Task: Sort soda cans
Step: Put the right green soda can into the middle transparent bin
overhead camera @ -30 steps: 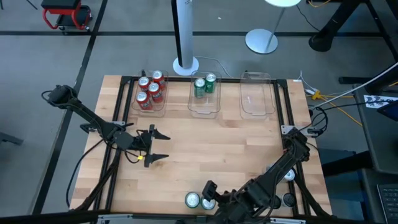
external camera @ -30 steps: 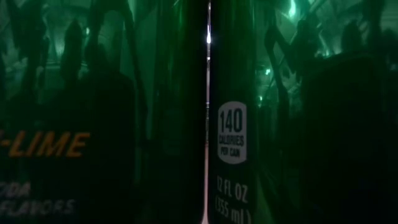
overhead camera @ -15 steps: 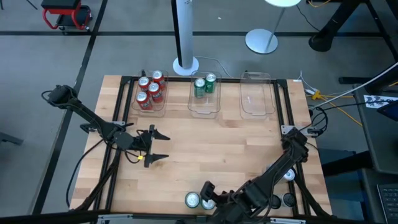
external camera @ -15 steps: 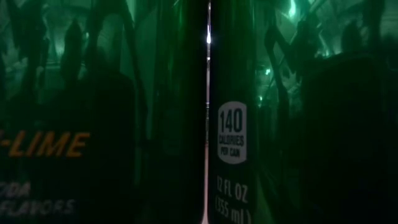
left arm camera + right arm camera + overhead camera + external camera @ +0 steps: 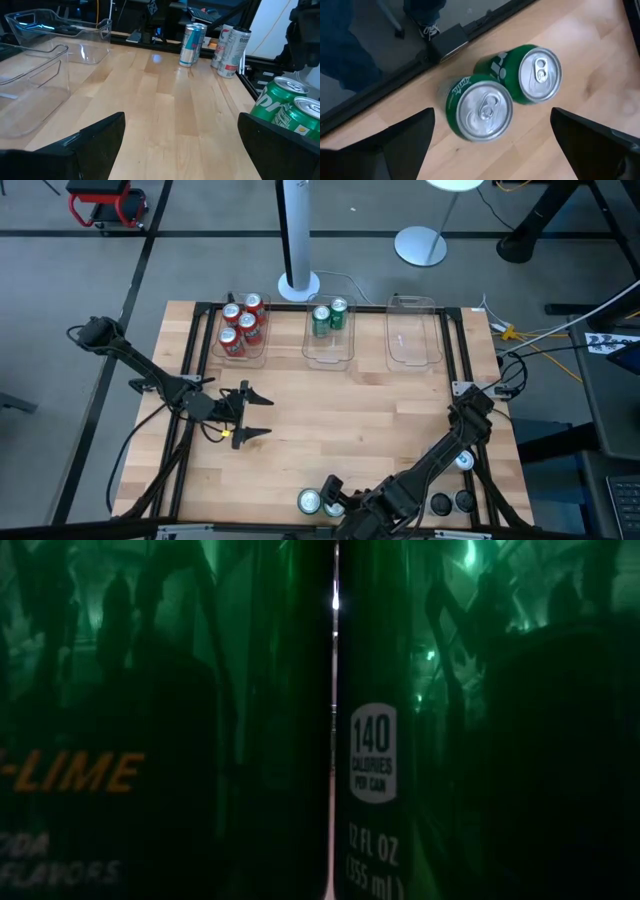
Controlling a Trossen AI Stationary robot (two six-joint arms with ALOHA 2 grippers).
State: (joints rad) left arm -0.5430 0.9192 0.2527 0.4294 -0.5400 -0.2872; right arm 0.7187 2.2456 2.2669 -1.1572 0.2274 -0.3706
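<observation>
Pale wooden slatted table (image 5: 340,430) framed in black metal, filling the middle of the high view. Three clear, rounded-corner plastic bins along its upper edge: left bin (image 5: 215,348) holds four red cans (image 5: 240,325) with silver tops, standing close together; middle bin (image 5: 330,355) holds two green cans (image 5: 328,316) side by side; right bin (image 5: 414,345) is transparent and glossy. At the lower edge of the frame, slightly left of centre, two more green cans (image 5: 318,502) stand upright and touching; the right wrist view shows them from above (image 5: 507,95), round brushed-aluminium lids with pull tabs, green printed sides. Right gripper (image 5: 335,498), dark, at bottom centre of the high view, hovering directly over that pair, fingers (image 5: 592,140) spread wide apart on either side of them, touching neither. Further cans at lower right: one silver-topped (image 5: 465,461) beside the right arm, two dark-topped (image 5: 452,502) near the bottom edge. Left gripper (image 5: 245,413) at middle left of the frame, above bare wood, its two dark fingers (image 5: 100,137) held well apart with nothing between. The low view is filled by two dark green can walls (image 5: 380,740) pressed near the lens, smooth and cylindrical, printed with white calorie lettering.
</observation>
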